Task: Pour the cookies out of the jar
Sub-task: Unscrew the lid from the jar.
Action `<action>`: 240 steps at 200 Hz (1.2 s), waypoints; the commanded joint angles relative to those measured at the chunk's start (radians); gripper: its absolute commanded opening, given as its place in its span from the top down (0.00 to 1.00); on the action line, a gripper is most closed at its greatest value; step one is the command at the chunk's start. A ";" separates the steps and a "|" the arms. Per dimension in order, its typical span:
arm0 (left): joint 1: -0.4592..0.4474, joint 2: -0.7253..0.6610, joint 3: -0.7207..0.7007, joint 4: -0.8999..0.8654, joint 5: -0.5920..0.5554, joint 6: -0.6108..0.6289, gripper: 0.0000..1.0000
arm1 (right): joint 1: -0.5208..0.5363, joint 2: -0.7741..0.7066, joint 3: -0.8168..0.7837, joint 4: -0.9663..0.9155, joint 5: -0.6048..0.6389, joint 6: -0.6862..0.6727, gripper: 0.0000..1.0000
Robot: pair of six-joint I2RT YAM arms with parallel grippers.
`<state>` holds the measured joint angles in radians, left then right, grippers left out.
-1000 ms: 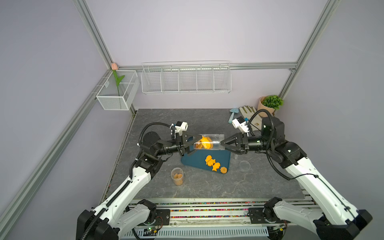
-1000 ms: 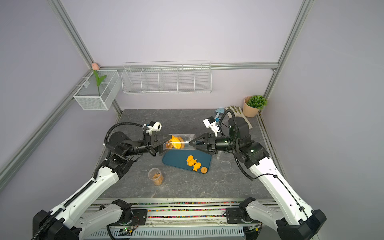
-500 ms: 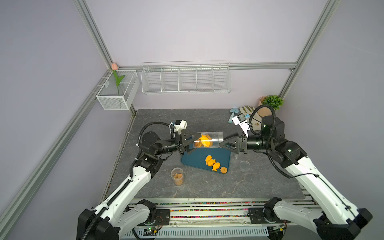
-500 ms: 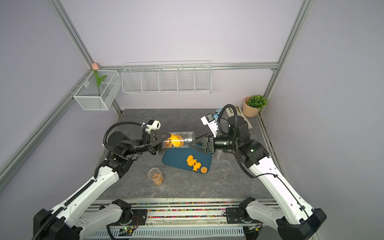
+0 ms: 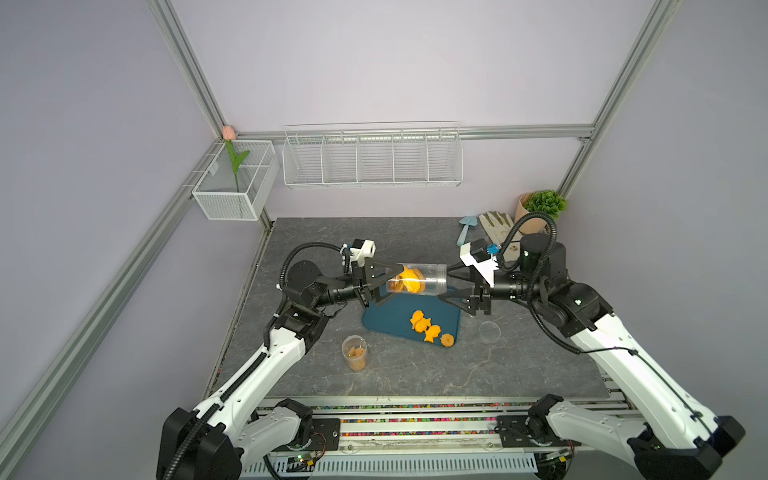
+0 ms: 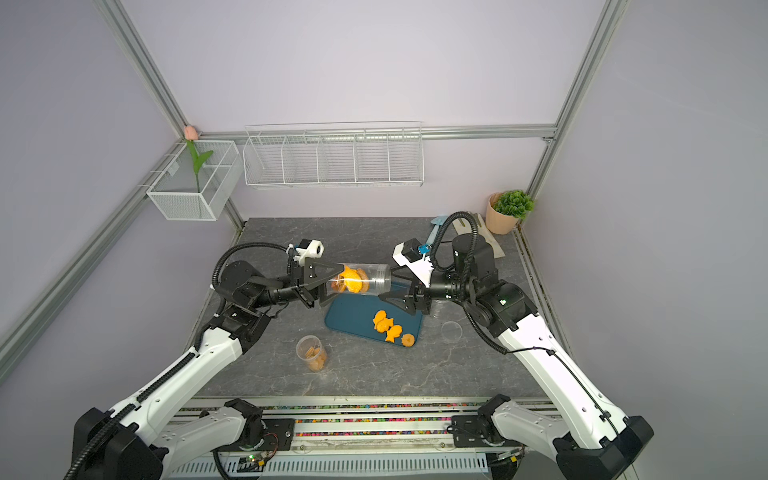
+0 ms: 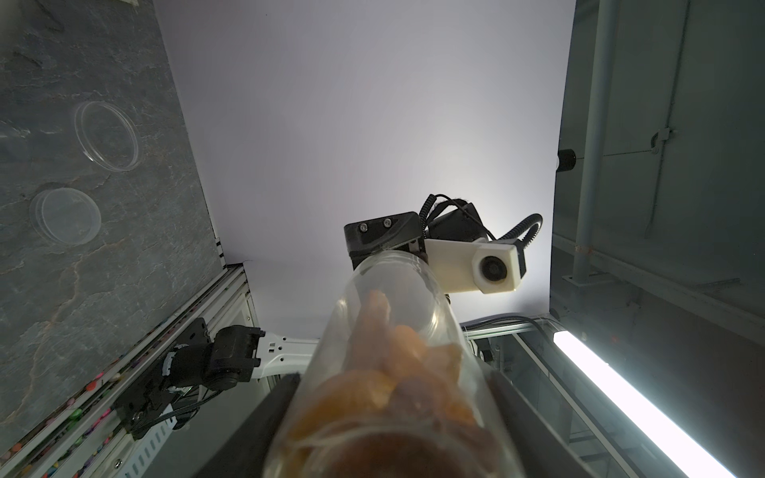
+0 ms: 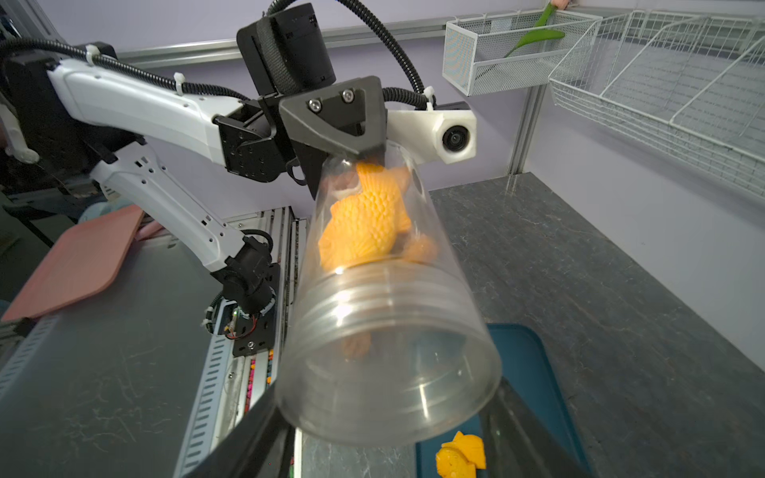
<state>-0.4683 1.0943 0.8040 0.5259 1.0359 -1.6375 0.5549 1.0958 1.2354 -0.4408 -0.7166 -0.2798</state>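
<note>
Lying about level in both top views, the jar [image 5: 432,280] hangs above the blue tray [image 5: 384,318]. It is about as high as a second ago, and the right wrist has rolled. The left pincer [image 5: 394,281] pinches the jar's base and the right pincer [image 5: 445,285] clasps its mouth end. A few cookies [image 5: 424,326] lie on the tray. From the left wrist, more cookies crowd the jar's near, base end. From the right wrist, an orange fish [image 8: 364,223] sits deep inside, with one small piece nearer the mouth. Pouring looks half done; the mouth probably needs to dip.
</note>
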 commanded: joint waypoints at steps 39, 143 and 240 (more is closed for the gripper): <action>0.004 0.045 0.022 0.016 0.042 -0.021 0.34 | 0.045 -0.024 -0.027 0.049 0.096 -0.426 0.70; 0.032 0.087 0.025 0.000 0.060 -0.005 0.34 | 0.126 -0.100 -0.081 0.075 0.383 -0.826 0.71; 0.037 0.104 0.015 0.003 0.072 -0.002 0.34 | 0.197 -0.183 -0.121 0.054 0.513 -0.950 0.73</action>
<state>-0.4393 1.1812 0.8062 0.5369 1.1156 -1.6367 0.7418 0.9565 1.1301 -0.4221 -0.1993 -1.1965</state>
